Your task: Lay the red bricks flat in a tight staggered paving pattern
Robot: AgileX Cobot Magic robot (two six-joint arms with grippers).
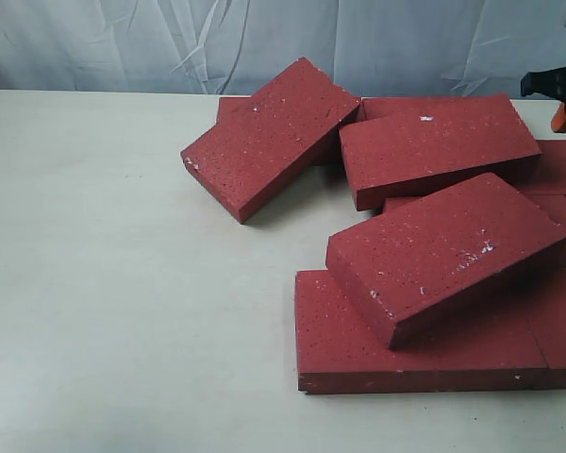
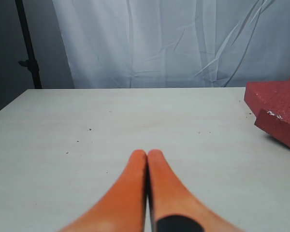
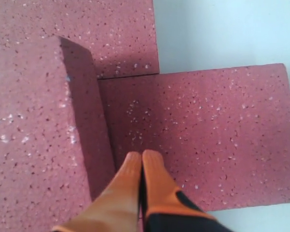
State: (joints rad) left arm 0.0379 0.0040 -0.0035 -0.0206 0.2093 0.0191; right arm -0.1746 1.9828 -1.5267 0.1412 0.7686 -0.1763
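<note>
A pale table takes up the scene, its left half bare. The left gripper points nearly level toward that bare part with its orange fingers pressed together and nothing between them. The edge of the brick pile lies well off to one side of it. The bricks sit on the table's right half, loose ones on top of flat ones set tightly in rows. Nearest, a front brick lies flat, with another flat one butted against it toward the right edge. A leaning brick rests askew on top, tilted, one corner jutting forward. Behind it a back brick sits tilted on others. To the left of that, a left brick is propped with its far end up on a brick beneath and its near end down at the table. At the far right, above the bricks, the right gripper is also fully closed and grips nothing. Its tips are over a flat brick, just beside the side face of a raised brick; whether they touch it I cannot tell. A creased white curtain hangs behind the table.
</note>
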